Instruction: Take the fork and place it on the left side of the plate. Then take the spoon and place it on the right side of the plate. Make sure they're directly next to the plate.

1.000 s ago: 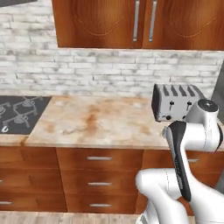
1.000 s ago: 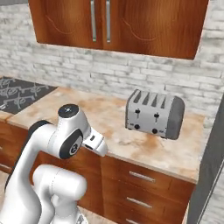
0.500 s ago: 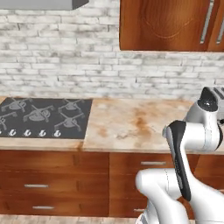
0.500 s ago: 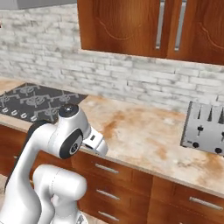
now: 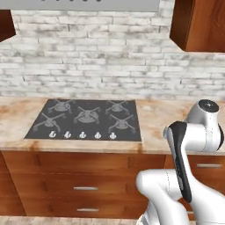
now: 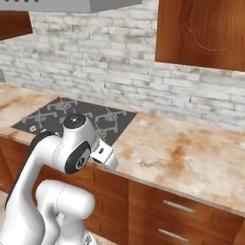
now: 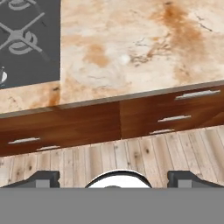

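The fork, the spoon and the plate are out of view. My gripper (image 7: 114,178) is open: in the hand view its two dark fingertips (image 7: 42,177) stand far apart with nothing between them. It hangs in front of the counter edge, above the wooden floor (image 7: 131,153), and looks at the drawer fronts (image 7: 170,117) and the marbled countertop (image 7: 131,43). The arm is folded close to the base.
A black gas cooktop (image 5: 85,118) (image 6: 72,115) (image 7: 26,39) is set into the beige marbled counter (image 5: 154,116) (image 6: 191,153). A brick wall runs behind it. A wooden wall cabinet (image 5: 200,24) (image 6: 201,31) hangs to the right of a grey range hood (image 5: 88,4).
The whole picture has shifted: the base has driven left along the counter. The toaster has passed out of frame to the right and the cooktop has come in. The gripper stays open.
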